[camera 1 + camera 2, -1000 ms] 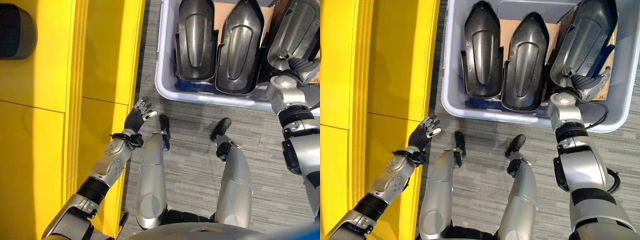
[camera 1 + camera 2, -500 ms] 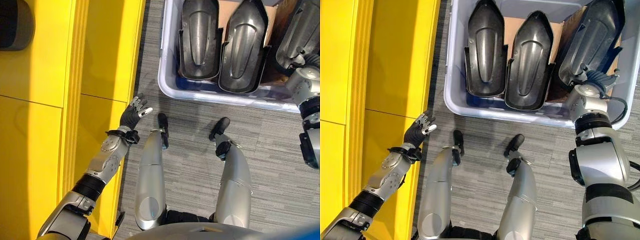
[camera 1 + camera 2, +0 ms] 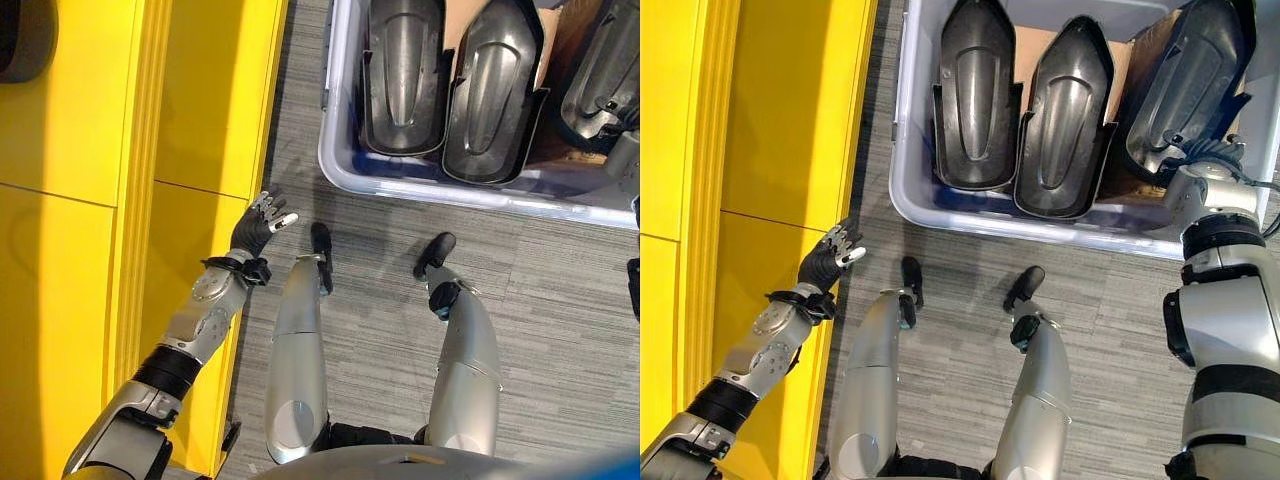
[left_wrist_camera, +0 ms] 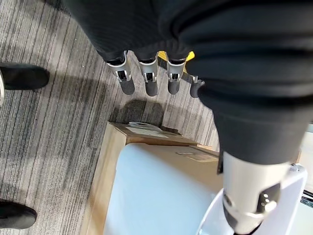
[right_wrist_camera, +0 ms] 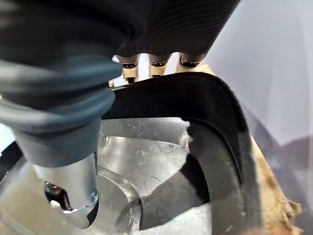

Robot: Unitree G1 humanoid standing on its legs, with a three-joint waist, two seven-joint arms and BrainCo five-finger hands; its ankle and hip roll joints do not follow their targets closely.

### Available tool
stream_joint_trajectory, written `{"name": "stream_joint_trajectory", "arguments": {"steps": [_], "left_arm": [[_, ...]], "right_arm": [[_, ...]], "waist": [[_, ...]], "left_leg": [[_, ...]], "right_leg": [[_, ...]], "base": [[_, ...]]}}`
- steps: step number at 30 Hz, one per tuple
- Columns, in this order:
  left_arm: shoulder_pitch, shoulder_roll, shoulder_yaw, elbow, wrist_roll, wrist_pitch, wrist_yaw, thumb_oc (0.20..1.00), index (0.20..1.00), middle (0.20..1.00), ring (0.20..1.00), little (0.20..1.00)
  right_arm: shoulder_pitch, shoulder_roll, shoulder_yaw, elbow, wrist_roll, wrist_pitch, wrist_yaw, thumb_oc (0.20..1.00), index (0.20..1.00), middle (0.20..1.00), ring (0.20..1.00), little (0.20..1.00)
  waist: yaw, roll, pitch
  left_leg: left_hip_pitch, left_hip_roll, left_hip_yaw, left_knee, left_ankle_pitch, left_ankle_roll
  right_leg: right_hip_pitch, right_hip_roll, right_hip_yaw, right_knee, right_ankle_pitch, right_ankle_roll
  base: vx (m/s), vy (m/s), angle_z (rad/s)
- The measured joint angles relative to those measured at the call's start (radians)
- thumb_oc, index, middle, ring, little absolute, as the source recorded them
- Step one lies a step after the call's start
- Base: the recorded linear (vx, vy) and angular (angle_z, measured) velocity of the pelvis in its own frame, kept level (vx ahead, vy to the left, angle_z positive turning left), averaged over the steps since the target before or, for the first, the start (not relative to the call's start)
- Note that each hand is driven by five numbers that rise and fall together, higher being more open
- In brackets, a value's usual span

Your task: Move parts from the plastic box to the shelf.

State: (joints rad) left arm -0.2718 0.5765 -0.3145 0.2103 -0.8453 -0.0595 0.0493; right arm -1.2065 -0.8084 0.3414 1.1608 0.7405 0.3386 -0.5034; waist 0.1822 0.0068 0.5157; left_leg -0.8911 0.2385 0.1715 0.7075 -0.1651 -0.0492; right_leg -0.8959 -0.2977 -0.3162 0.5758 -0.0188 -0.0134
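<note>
Contents count: one plastic box (image 3: pixel 902 190) holding three black moulded parts: the first part (image 3: pixel 975 95), the second part (image 3: pixel 1066 120) and the third part (image 3: pixel 1193 85). One sheet of brown cardboard (image 3: pixel 1032 42) lines the box. One yellow shelf unit (image 3: pixel 780 120) stands beside it.

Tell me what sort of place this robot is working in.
Probably a workshop or factory parts-handling area. A grey plastic box on the carpeted floor holds several identical moulded black parts, and a yellow shelf unit stands beside it. The right hand is open at one part.
</note>
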Motion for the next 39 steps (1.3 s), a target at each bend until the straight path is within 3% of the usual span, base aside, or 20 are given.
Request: {"name": "stream_joint_trajectory", "arguments": {"steps": [6, 7, 8, 9, 24, 31, 33, 39], "left_arm": [[0.003, 0.022, 0.001, 0.0, -0.007, 0.011, -0.002, 1.0, 1.0, 1.0, 1.0, 1.0], [0.003, 0.027, 0.002, 0.0, -0.007, 0.011, -0.005, 1.0, 1.0, 1.0, 1.0, 1.0], [0.004, 0.031, 0.003, 0.0, -0.007, 0.011, -0.006, 1.0, 1.0, 1.0, 1.0, 1.0], [0.005, 0.034, 0.004, 0.0, -0.007, 0.011, -0.007, 1.0, 1.0, 1.0, 1.0, 1.0], [0.01, 0.039, 0.008, 0.001, -0.008, 0.015, -0.008, 1.0, 1.0, 1.0, 1.0, 1.0], [0.009, 0.039, 0.008, 0.002, -0.008, 0.014, -0.009, 1.0, 1.0, 1.0, 1.0, 1.0], [0.012, 0.039, 0.007, 0.004, -0.008, 0.014, -0.008, 1.0, 1.0, 1.0, 1.0, 1.0], [0.037, 0.027, 0.002, 0.007, -0.007, 0.003, -0.017, 1.0, 1.0, 1.0, 1.0, 1.0]], "right_arm": [[-0.006, -0.023, 0.029, 0.015, -0.05, 0.06, 0.072, 1.0, 1.0, 1.0, 1.0, 1.0], [-0.007, -0.03, 0.038, 0.015, -0.059, 0.07, 0.091, 0.586, 0.586, 0.586, 0.586, 0.586], [-0.007, -0.037, 0.052, 0.016, -0.061, 0.076, 0.11, 0.363, 0.363, 0.363, 0.363, 0.363], [-0.007, -0.038, 0.055, 0.017, -0.07, 0.081, 0.126, 0.2, 0.2, 0.2, 0.2, 0.2], [-0.012, -0.081, 0.06, 0.057, -0.084, 0.097, 0.193, 0.2, 0.2, 0.2, 0.2, 0.2], [0.006, -0.066, 0.046, 0.054, -0.048, 0.112, 0.213, 0.2, 0.2, 0.2, 0.2, 0.2], [0.01, -0.065, 0.046, 0.054, -0.048, 0.087, 0.189, 0.2, 0.2, 0.2, 0.2, 0.2], [0.088, 0.026, 0.02, -0.045, -0.255, -0.157, -0.07, 0.2, 0.2, 0.2, 0.2, 0.2]], "waist": [[0.003, -0.008, -0.007], [0.003, -0.009, -0.008], [0.003, -0.011, -0.009], [0.003, -0.013, -0.01], [0.003, -0.014, -0.031], [0.0, 0.004, -0.048], [-0.001, 0.004, -0.048], [-0.005, 0.017, -0.044]], "left_leg": [[-0.023, -0.001, -0.018, 0.009, 0.001, -0.001], [-0.023, -0.002, -0.018, 0.009, 0.001, -0.001], [-0.023, -0.002, -0.018, 0.009, 0.001, -0.001], [-0.024, -0.002, -0.018, 0.009, 0.001, -0.001], [-0.038, 0.004, -0.022, 0.012, 0.004, -0.008], [-0.061, 0.004, -0.025, 0.014, 0.006, -0.006], [-0.067, 0.005, -0.026, 0.016, 0.006, -0.006], [-0.069, 0.005, -0.02, 0.015, 0.008, -0.005]], "right_leg": [[-0.008, 0.0, -0.013, 0.004, 0.0, 0.0], [-0.008, -0.001, -0.013, 0.004, 0.0, 0.0], [-0.008, -0.002, -0.013, 0.004, 0.0, 0.0], [-0.009, -0.002, -0.012, 0.004, 0.0, 0.0], [-0.036, -0.001, -0.013, 0.038, -0.023, -0.011], [-0.055, 0.0, -0.015, 0.038, -0.024, -0.011], [-0.062, 0.0, -0.015, 0.04, -0.024, -0.011], [-0.065, 0.007, -0.009, 0.031, -0.015, -0.01]], "base": [[0.0, -0.006, 0.04], [0.0, 0.0, 0.0], [0.0, 0.0, 0.0], [0.0, 0.0, 0.0], [0.0, 0.0, 0.0], [0.0, 0.0, 0.0], [0.0, 0.0, 0.0], [0.0, 0.005, -0.01]]}}
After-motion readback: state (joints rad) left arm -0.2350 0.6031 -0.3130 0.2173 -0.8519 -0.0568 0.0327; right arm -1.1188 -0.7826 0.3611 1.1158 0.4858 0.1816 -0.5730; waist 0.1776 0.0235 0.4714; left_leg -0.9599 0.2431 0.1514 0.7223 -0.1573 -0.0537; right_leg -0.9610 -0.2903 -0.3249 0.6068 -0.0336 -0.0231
